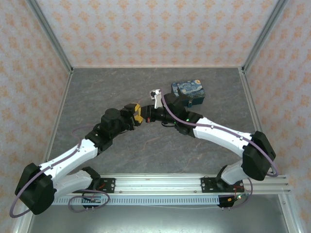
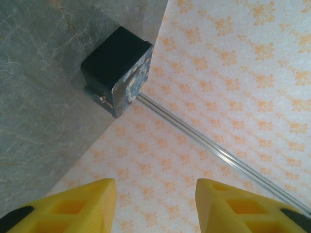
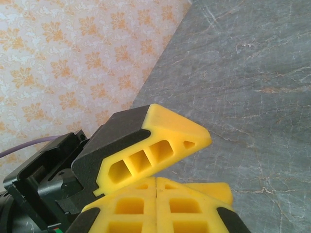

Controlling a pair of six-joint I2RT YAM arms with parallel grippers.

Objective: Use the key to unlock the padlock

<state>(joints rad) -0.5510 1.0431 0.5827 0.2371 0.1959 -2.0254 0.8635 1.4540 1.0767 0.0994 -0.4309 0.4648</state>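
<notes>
Top external shows you both arms reaching in from the near edge and meeting over the middle of the grey stone-patterned table [image 1: 97, 92]. The left gripper [image 1: 138, 115] points right, its yellow fingers almost nose to nose with the dark wrist of the right arm. Just beyond that wrist, to the far right of centre, sits the blue-and-yellow painting-print box [image 1: 188, 91], flat on the table and well apart from the patterned walls [image 1: 146, 34].

Left wrist view gives you the left gripper released: its two yellow fingers [image 2: 82, 206] stand wide apart at the bottom of the frame with nothing between them. Beyond them the box lies on the table, and on its lower edge you can see a small fitting [image 2: 103, 99] with a metallic glint. It is too small to say whether that is the padlock, so you cannot place the padlock with any certainty beyond that spot on the box.

Right wrist view shows you the right gripper [image 3: 155, 182] clenched, its two yellow fingertips pressed flat against each other along a thin seam. Whether the key is pinched in that seam you cannot tell. One finger [image 3: 165, 141] of the left gripper lies slantwise just beside those closed tips, its black mount trailing off to the left, with bare table behind.
</notes>
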